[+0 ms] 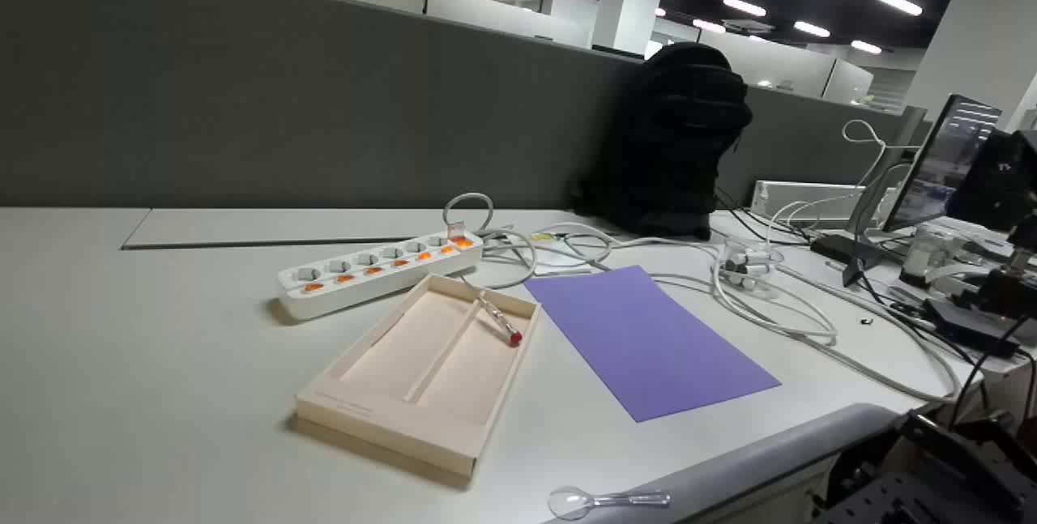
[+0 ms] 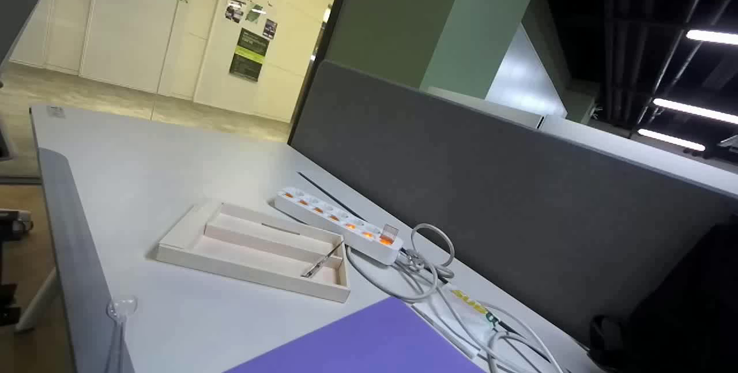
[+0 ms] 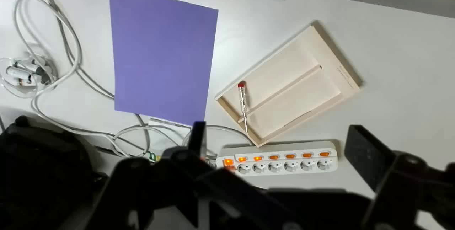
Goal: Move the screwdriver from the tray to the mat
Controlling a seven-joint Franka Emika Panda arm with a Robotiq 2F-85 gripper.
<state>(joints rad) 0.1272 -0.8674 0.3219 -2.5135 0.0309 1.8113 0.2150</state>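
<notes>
Plainly, the gripper (image 3: 280,144) gapes; a slim, red-capped screwdriver (image 3: 242,98) slants across the shallow beige tray (image 3: 330,63), flat purple mat (image 3: 163,55) at its nine o'clock in the wrist view

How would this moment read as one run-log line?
pincer: open, holding nothing | screwdriver: in tray, lying across divider | mat: flat, beside tray | transfer to mat: not yet made

Gripper (image 3: 279,144) low in the wrist view, its two black fingers (image 3: 369,157) well apart
</notes>
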